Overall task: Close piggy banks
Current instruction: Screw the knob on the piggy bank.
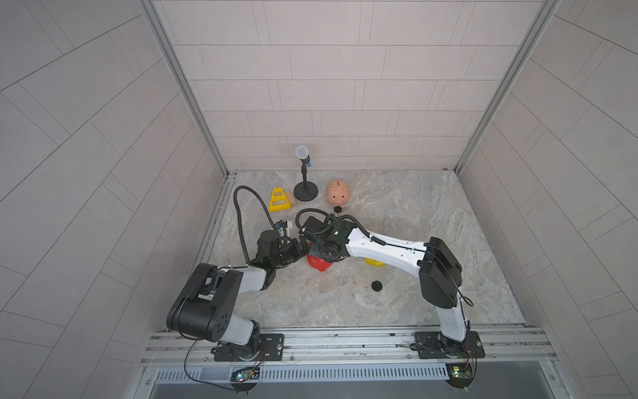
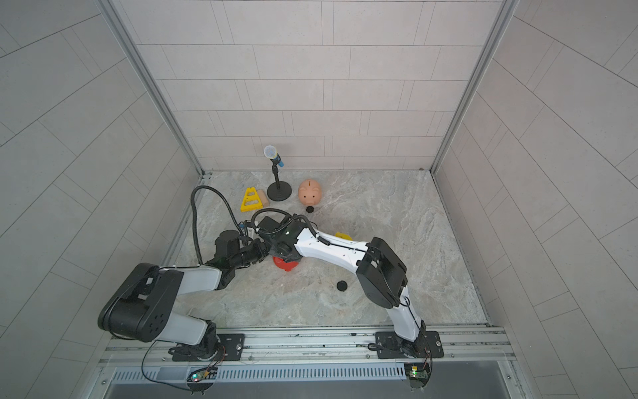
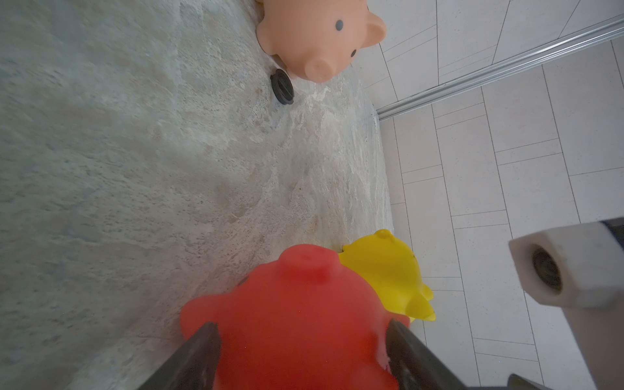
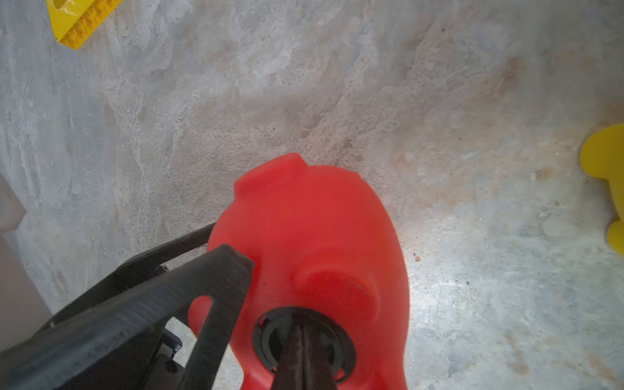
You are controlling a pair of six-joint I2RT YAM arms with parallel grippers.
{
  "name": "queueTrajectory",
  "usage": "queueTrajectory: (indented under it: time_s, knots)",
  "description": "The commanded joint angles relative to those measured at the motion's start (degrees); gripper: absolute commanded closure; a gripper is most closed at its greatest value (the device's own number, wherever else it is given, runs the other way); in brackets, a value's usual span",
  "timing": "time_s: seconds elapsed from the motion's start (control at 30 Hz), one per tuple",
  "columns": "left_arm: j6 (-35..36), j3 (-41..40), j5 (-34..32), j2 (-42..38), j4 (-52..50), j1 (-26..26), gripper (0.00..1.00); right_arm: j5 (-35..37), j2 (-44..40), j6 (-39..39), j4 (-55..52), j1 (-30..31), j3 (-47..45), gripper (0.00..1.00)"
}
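Note:
The red piggy bank (image 4: pixel 314 236) lies belly-up in mid-table, mostly hidden under both wrists in both top views (image 1: pixel 319 264). My left gripper (image 3: pixel 300 324) is shut on it, one finger (image 4: pixel 209 287) over its belly, the other under its back. A black plug (image 4: pixel 266 337) sits in its round belly hole. My right gripper (image 4: pixel 299 326) is shut, its tips down in the plug's centre. The yellow piggy bank (image 3: pixel 388 270) lies just right of the red one, half under the right arm (image 1: pixel 374 261). The peach-pink piggy bank (image 1: pixel 338 192) stands at the back.
One loose black plug (image 1: pixel 337 209) lies in front of the peach-pink pig, another (image 1: pixel 376 286) nearer the front. A microphone stand (image 1: pixel 305 191), a yellow triangular frame (image 1: pixel 278 199) and a small wooden block (image 1: pixel 290 199) stand at the back left.

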Motion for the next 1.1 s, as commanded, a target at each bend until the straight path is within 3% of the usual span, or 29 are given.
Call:
queueTrajectory:
  time_s: [0.0, 0.47, 1.07]
  knots:
    - [-0.53, -1.05, 6.05, 1.45, -4.86, -2.37, 0.20, -3.51, 5.23, 4.41, -2.88, -1.00, -0.99, 0.94]
    - [2.79, -0.21, 4.41, -1.71, -11.70, -2.30, 0.21, -7.80, 4.31, 7.02, -2.13, -2.86, -2.38, 0.95]
    - [2.93, -0.12, 4.07, -1.04, -11.78, -2.25, 0.21, -13.65, 4.62, 13.38, 3.20, -4.22, -5.10, 1.00]
